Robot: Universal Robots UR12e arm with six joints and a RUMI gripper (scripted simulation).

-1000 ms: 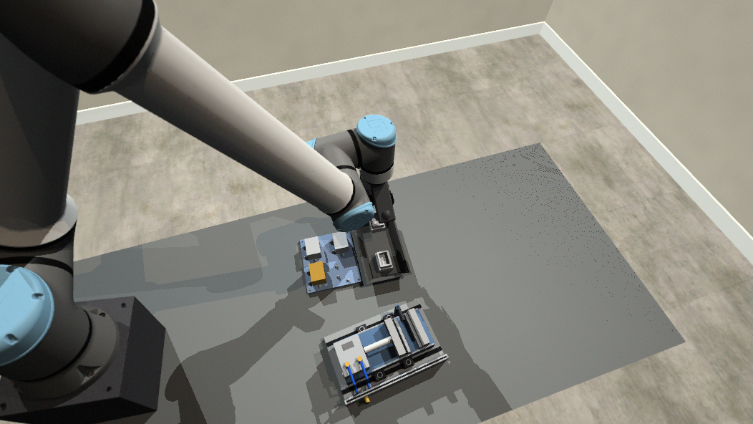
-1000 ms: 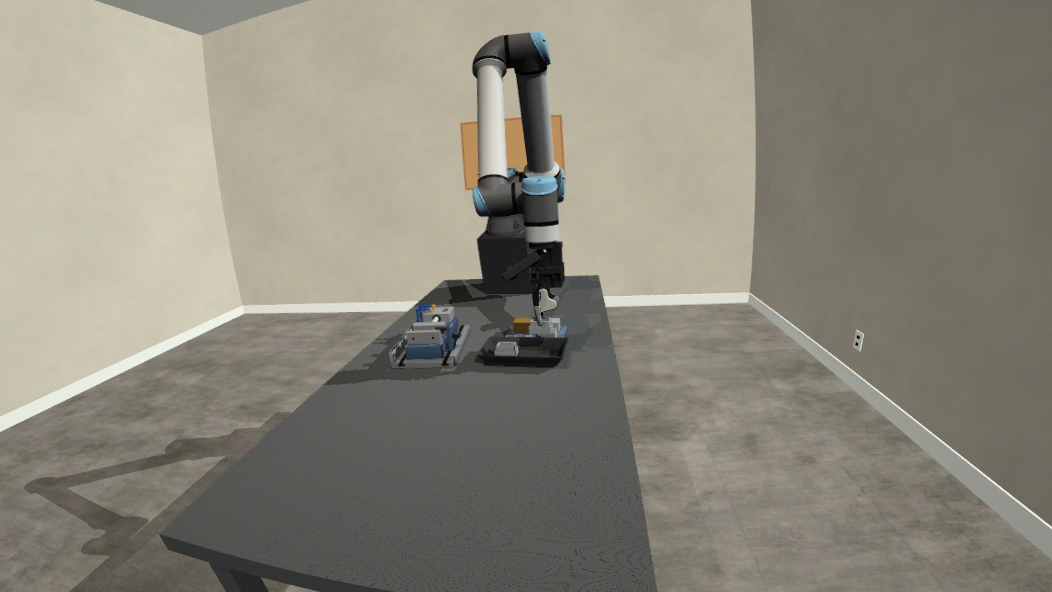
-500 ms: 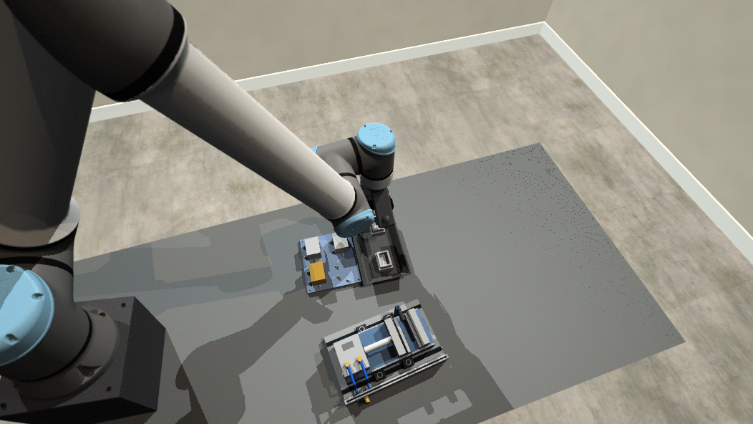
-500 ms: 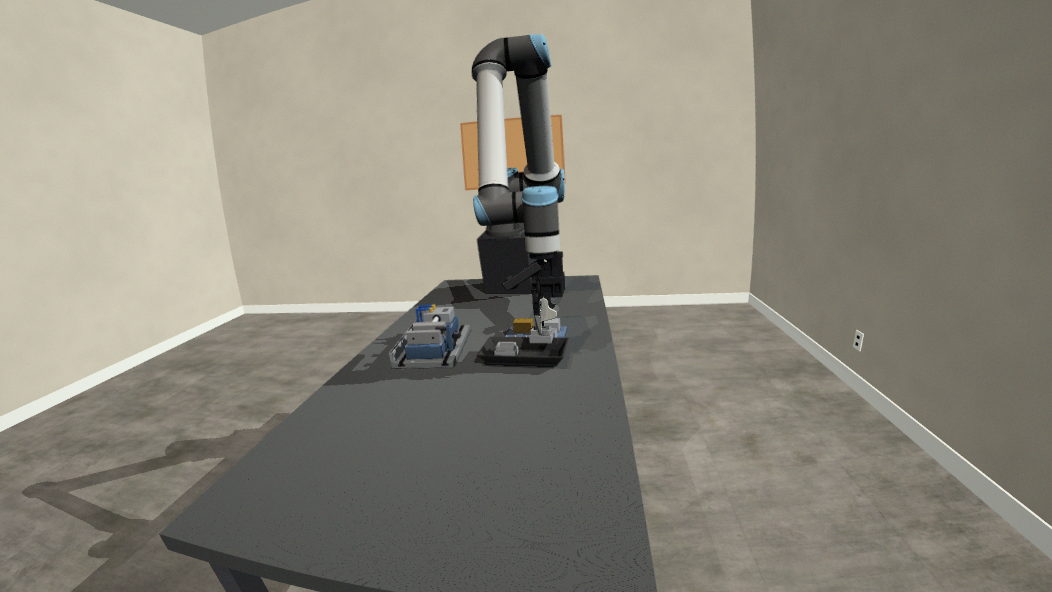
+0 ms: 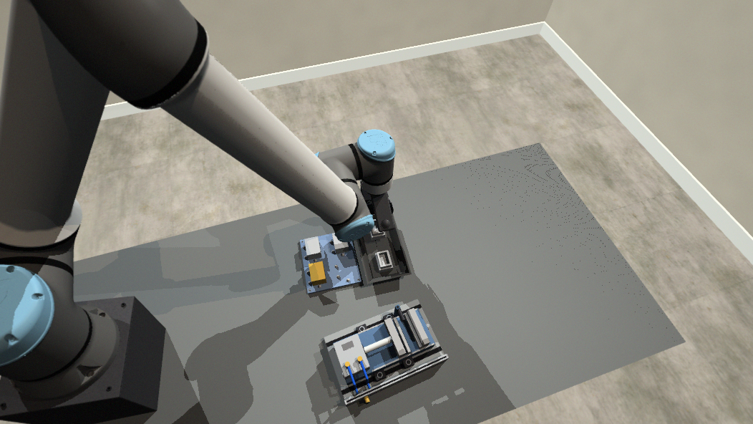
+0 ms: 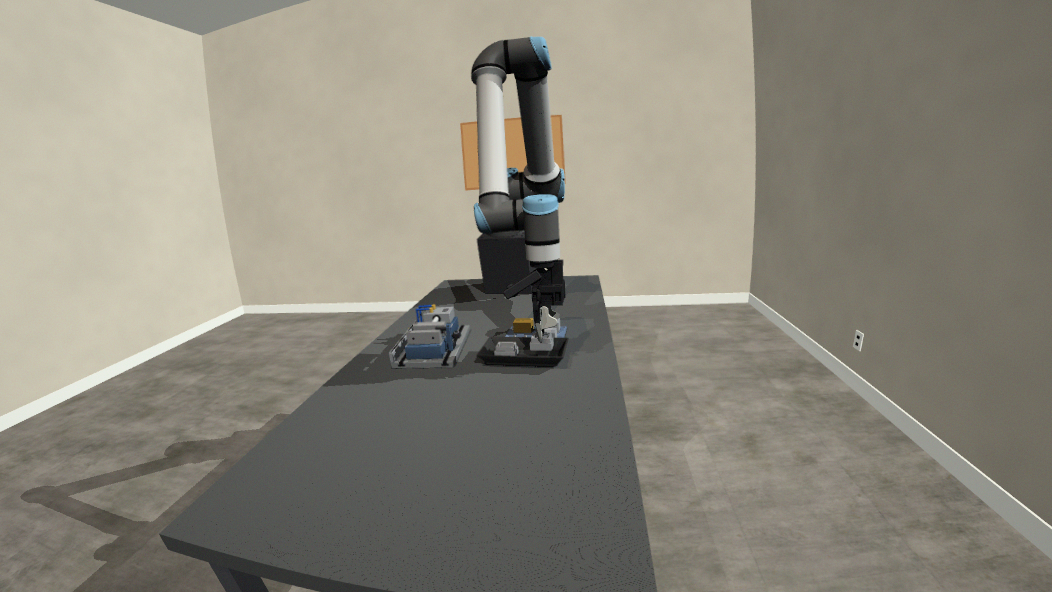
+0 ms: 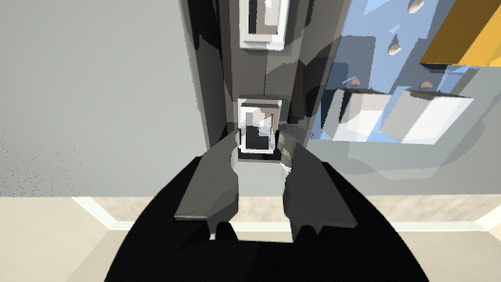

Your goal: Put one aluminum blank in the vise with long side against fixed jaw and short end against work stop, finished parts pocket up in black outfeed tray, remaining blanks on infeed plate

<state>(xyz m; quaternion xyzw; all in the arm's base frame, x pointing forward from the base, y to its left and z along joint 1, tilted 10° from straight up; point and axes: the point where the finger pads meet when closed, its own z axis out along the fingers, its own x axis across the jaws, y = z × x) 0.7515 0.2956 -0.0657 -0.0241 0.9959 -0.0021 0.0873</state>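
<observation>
My gripper [image 5: 378, 230] [image 6: 542, 333] [image 7: 257, 130] is shut on a finished part [image 6: 542, 343] [image 7: 259, 125], pocket up, low inside the far end of the black outfeed tray [image 5: 386, 281] [image 6: 518, 361] [image 7: 267, 76]. I cannot tell whether it touches the floor. Another finished part [image 5: 384, 259] [image 6: 505, 348] [image 7: 263, 43] lies pocket up nearer the vise. The blue infeed plate [image 5: 347, 271] [image 7: 381, 24] bears a yellow brass blank [image 5: 316, 272] [image 6: 523, 324] [image 7: 469, 35] and two gray blanks, one [image 5: 312, 246] [image 7: 429, 116] at the outer side, the other [image 5: 340, 241] [image 7: 367, 116] nearer the tray. No blank shows between the vise jaws.
The vise [image 5: 350, 353] [image 6: 428, 346] stands apart from the tray; its fixed jaw [image 5: 418, 326] is at the end away from the blue hoses [image 5: 364, 374]. The dark work stop [image 5: 398, 311] rises beside the jaws. The tray walls rise close around my fingers. Short pins stand on the plate.
</observation>
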